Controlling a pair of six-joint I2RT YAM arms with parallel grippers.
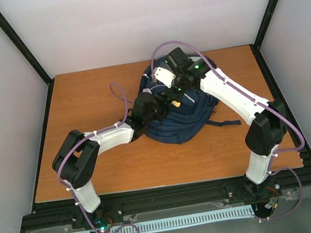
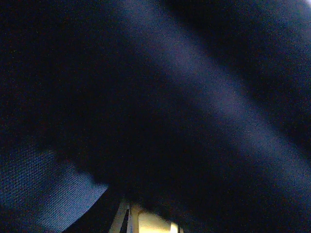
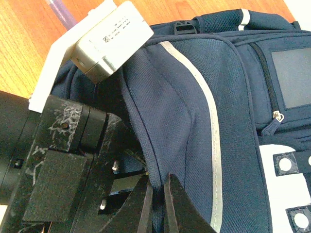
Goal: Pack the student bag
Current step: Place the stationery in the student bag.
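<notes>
Top external — student bag (image 1: 181,121) on wood table (image 1: 82,108), white walls (image 1: 144,16); right pincer (image 3: 156,191) clamps bag, left pincer (image 1: 151,108) unclear.

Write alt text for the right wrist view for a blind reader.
The right gripper is shut on a fold of the large navy blue fabric backpack with a thin white reflective stripe. At left, the left arm's black wrist lies against the bag, over an orange wooden table.
</notes>
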